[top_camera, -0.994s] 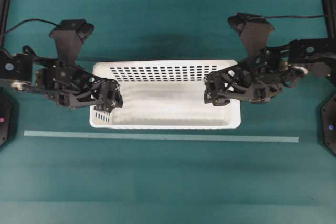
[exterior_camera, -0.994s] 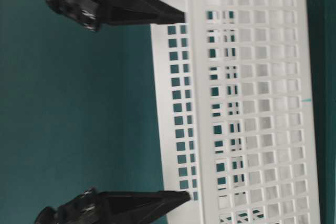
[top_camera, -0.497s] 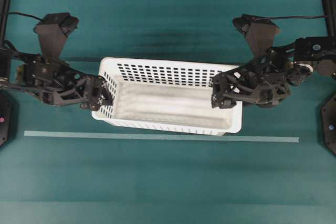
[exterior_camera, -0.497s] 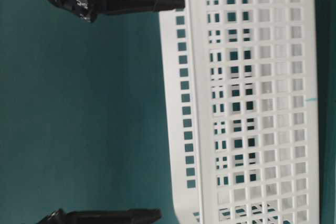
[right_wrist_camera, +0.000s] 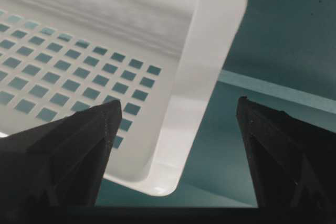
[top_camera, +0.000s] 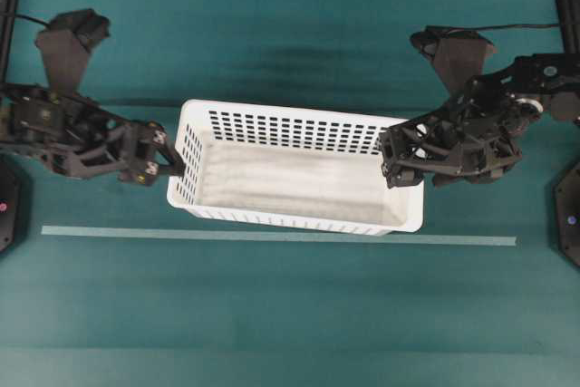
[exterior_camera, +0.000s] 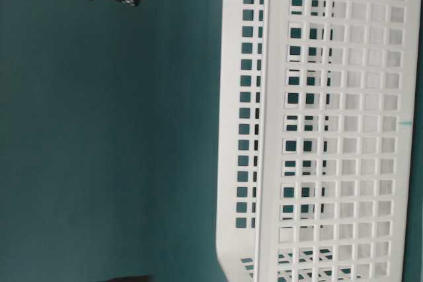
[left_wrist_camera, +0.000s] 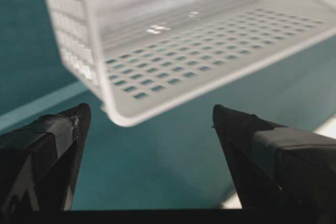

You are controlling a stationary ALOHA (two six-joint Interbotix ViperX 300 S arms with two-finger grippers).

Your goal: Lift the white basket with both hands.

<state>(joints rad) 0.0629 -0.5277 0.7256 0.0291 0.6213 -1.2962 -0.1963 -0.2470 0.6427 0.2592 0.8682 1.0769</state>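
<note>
**A:** Where did the white basket [top_camera: 299, 169] sit at that point?

**B:** On the green tabletop [top_camera: 290, 314], between the two arms, turned a little askew to the pale tape line [top_camera: 272, 237] just in front of it. The left gripper [top_camera: 172, 167] was just off the basket's left end wall with its fingers spread wide and holding nothing; in the left wrist view the rim corner lay ahead of the fingertips [left_wrist_camera: 79, 116], not between them. The right gripper [top_camera: 391, 162] hung over the right end rim, also wide apart and empty, with the rim running ahead of the gap between its two fingers.

**A:** So how would you have done the step well?

**B:** I'd judge neither side had a grip yet. Each gripper would need to straddle its end rim, one finger inside and one outside the wall, and close at about the same time, so the lift stays level.

**A:** Any room to worry about?

**B:** Little. Bare tabletop lay all round the basket, and its inside looked empty. The risks I'd name were a fingertip catching in the wall holes, or the left gripper nudging the basket further askew.
</note>
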